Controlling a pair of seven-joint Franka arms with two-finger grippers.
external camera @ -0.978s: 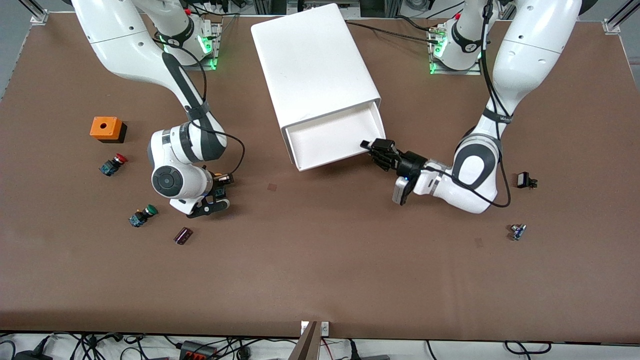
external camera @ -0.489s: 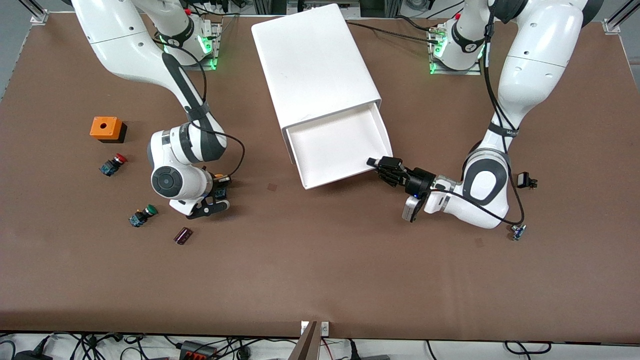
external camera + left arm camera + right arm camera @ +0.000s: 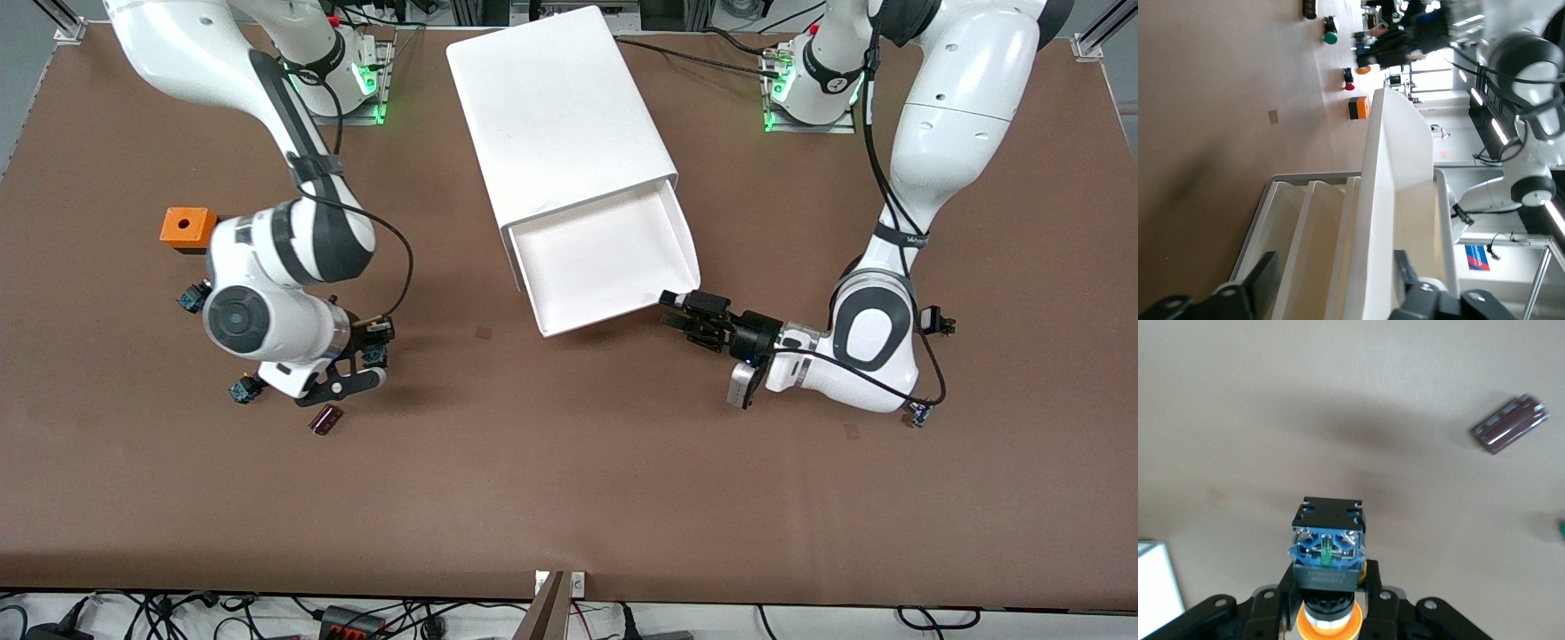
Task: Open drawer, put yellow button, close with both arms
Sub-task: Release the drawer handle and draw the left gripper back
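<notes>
The drawer [image 3: 613,309], top of the white cabinet [image 3: 556,107], stands pulled out and empty. My left gripper [image 3: 680,308] is at the drawer's front corner toward the left arm's end. It is open, and in the left wrist view the left gripper [image 3: 1335,283] has its fingers [image 3: 1261,280] apart on either side of the drawer's front wall [image 3: 1388,200]. My right gripper [image 3: 366,357] is over the table near the right arm's end, shut on the yellow button [image 3: 377,354]. In the right wrist view the yellow button [image 3: 1328,550] sits between the right gripper's [image 3: 1328,590] fingers, orange cap toward the wrist.
An orange box [image 3: 188,228] lies toward the right arm's end. The right arm partly hides two more buttons [image 3: 189,298] [image 3: 242,389]. A dark maroon cylinder [image 3: 326,420] lies nearer the front camera than the right gripper. Small parts [image 3: 933,320] [image 3: 920,413] lie by the left arm.
The left gripper pulled the drawer further out, then opened and let go of its front. The right gripper shut on the yellow button and lifted it off the table.
</notes>
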